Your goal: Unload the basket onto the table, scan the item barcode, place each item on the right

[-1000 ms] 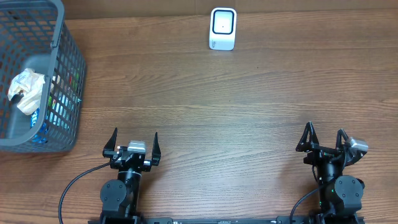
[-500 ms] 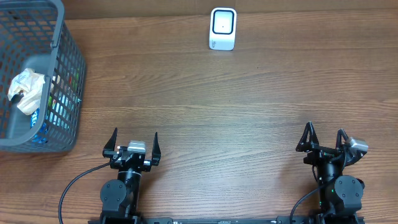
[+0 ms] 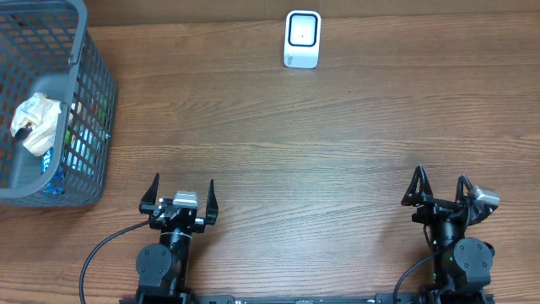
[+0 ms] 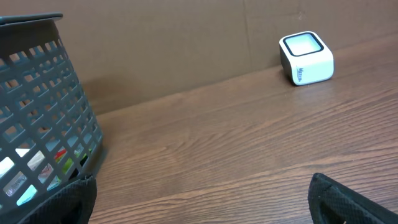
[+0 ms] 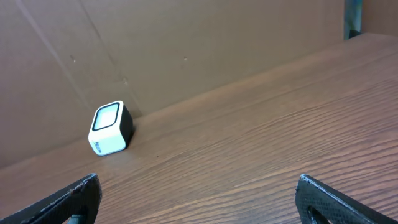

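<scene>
A small white barcode scanner [image 3: 302,39] with a dark-rimmed window stands at the table's far edge; it also shows in the left wrist view [image 4: 306,58] and the right wrist view [image 5: 111,128]. Items lie in the grey mesh basket [image 3: 94,127] at the far left: a crumpled white packet [image 3: 35,122] and colourful packs behind the mesh [image 4: 37,165]. No barcode is readable. My left gripper [image 3: 180,190] rests open at the near left, empty [image 4: 202,186]. My right gripper [image 3: 440,184] rests open at the near right, empty [image 5: 198,183]. Both are far from the scanner.
A brown cardboard wall [image 4: 186,43] backs the wooden table [image 3: 295,143] behind the scanner. The basket wall [image 4: 50,112] stands just left of my left gripper's line of view. A black cable [image 3: 101,253] loops beside the left arm's base.
</scene>
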